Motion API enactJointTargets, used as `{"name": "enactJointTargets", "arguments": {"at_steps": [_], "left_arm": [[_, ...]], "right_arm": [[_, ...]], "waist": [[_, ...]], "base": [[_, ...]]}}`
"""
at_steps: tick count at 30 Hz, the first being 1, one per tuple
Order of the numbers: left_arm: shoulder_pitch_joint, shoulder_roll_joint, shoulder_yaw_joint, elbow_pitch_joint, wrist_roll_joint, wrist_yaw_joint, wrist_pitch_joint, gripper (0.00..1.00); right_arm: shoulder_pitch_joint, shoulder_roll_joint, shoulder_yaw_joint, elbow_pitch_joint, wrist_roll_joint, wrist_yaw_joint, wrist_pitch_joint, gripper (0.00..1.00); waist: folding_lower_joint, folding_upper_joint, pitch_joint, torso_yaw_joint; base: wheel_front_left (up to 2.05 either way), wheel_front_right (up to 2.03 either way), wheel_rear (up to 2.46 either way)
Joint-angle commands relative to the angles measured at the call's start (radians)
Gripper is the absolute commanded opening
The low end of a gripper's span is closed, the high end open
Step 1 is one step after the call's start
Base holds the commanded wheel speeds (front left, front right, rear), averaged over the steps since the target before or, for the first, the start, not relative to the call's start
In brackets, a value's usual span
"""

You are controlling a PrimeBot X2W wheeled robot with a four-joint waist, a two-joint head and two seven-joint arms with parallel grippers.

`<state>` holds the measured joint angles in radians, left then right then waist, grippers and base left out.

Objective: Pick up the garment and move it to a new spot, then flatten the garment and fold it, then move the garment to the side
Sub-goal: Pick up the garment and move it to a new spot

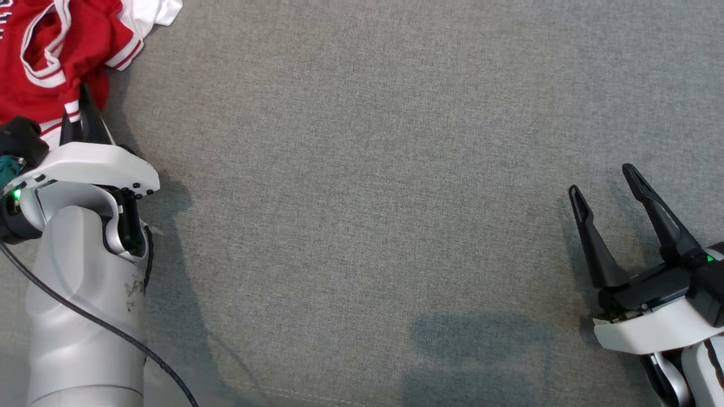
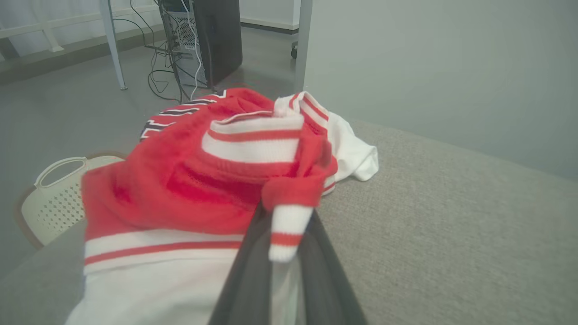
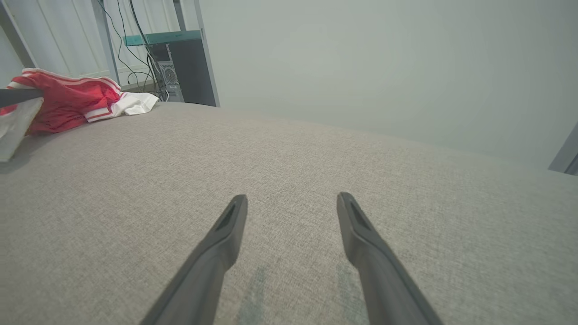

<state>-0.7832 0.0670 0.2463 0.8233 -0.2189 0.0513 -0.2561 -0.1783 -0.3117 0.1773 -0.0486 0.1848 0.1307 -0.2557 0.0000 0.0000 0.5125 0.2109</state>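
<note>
Pick-up step: left gripper (image 2: 286,213) jaws clamped on garment (image 1: 51,51) cuff. Right gripper (image 1: 601,179) jaws apart, idle. Next, likely: lift, carry to bare worktop (image 1: 362,198) centre.

The grey fabric surface (image 1: 367,198) lies open across its middle and far right, giving a gripper wide passage. The heaped garment (image 1: 51,51) blocks the far left corner, seemingly spilling over the left edge. The left gripper (image 1: 76,110) stands against it.
</note>
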Motion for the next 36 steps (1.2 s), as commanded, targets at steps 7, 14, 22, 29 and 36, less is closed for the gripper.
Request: {"name": "enactJointTargets", "arguments": {"at_steps": [7,14,22,29,36], "left_arm": [[0.103,0.007,0.063,-0.339,0.013,-0.103,-0.006,0.0],[0.169,-0.005,0.065,-0.497,-0.034,-0.164,-0.006,0.0],[0.22,-0.006,-0.008,-0.595,-0.088,-0.179,-0.003,0.0],[0.223,-0.003,-0.156,-0.686,-0.159,-0.182,0.062,0.0],[0.218,-0.008,-0.249,-0.764,-0.226,-0.182,0.12,0.0]], "right_arm": [[-0.025,0.058,0.048,0.008,0.021,0.0,-0.006,1.0],[-0.03,0.122,0.06,0.029,0.03,0.0,-0.006,1.0],[-0.004,0.169,0.046,0.044,0.039,0.0,-0.006,1.0],[0.022,0.203,0.043,0.053,0.047,0.0,-0.006,1.0],[0.039,0.224,0.043,0.063,0.055,0.0,-0.006,1.0]], "waist": [[0.0,0.0,-0.083,-0.019],[0.0,0.0,-0.173,-0.08],[0.0,0.0,-0.266,-0.165],[0.0,0.0,-0.339,-0.239],[0.0,0.0,-0.382,-0.314]], "base": [[0.0,0.0,0.0],[0.0,0.0,0.0],[0.0,0.0,0.0],[0.0,0.0,0.0],[0.0,0.0,0.0]]}}
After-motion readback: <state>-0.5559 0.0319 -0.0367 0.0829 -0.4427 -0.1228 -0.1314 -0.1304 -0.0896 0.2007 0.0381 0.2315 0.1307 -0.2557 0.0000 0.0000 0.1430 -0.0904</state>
